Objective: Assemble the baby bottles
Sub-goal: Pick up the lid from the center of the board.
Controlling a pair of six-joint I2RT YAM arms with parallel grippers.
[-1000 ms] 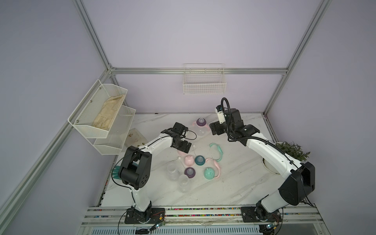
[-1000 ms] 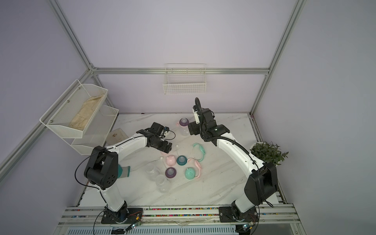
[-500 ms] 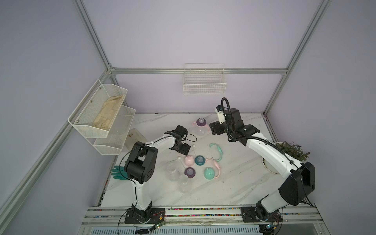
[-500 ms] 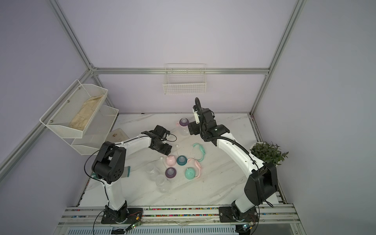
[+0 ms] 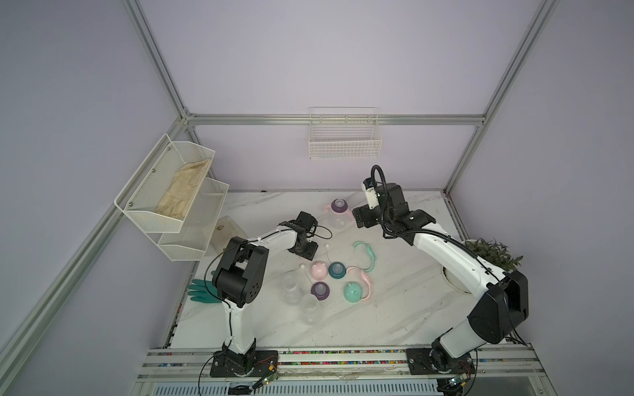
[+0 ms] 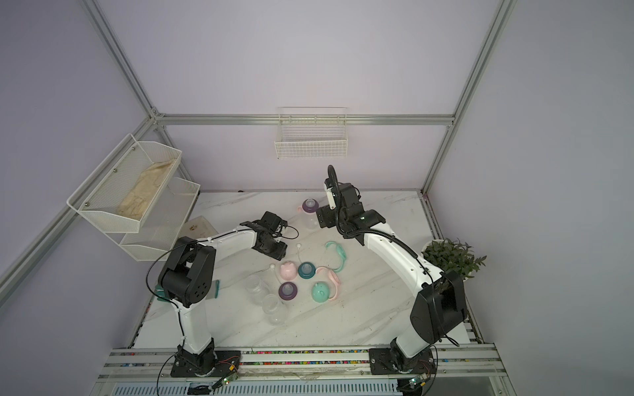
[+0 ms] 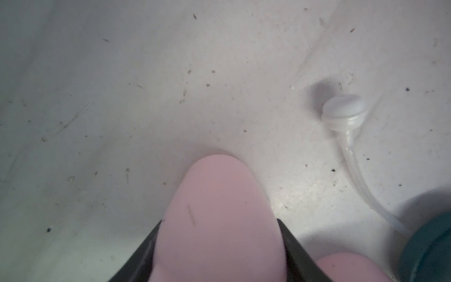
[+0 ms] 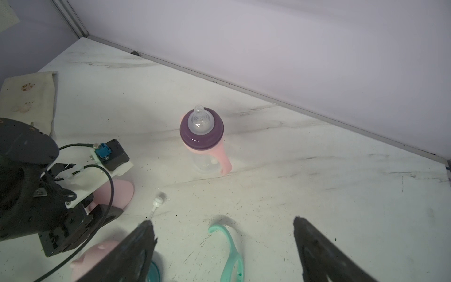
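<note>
One baby bottle stands put together at the back, with a purple collar and pink handles. My left gripper is low on the table, shut on a pink dome cap. A straw lies beside it. My right gripper hovers open above the mint handle ring. Loose in the middle lie two clear bottle bodies, a second pink cap, a teal collar, a purple collar, a mint cap and a pink handle ring.
A green glove lies at the table's left edge behind the left arm. A potted plant stands at the right edge. A tiered mesh rack hangs on the left wall, and a wire basket on the back wall.
My left gripper has come down and closed on the pink dome cap. The right arm has stayed where it was, open.
</note>
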